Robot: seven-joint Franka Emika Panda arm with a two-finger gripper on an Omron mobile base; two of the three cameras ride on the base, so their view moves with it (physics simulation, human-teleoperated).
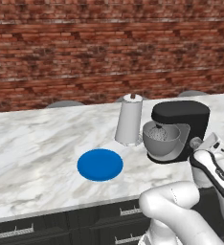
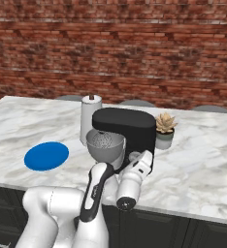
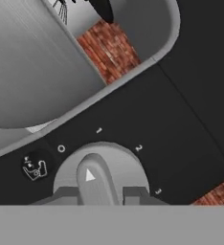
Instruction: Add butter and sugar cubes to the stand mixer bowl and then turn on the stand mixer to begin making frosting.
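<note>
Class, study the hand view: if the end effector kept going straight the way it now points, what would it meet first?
The silver speed knob on the stand mixer. It sits directly ahead between the end effector fingertips, which seem to bracket its raised handle already; actual contact is hard to judge.

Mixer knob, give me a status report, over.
Gripper shut on knob, fingers either side. Pointer sits between 0 and 1. Bowl under the mixer head. Nothing in the way.

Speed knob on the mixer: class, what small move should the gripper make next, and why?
Probably turn the knob towards 1. The gripper is closed on its ridge, whose arrow points between the 0 and 1 marks, so the mixer seems barely switched on, if at all.
</note>
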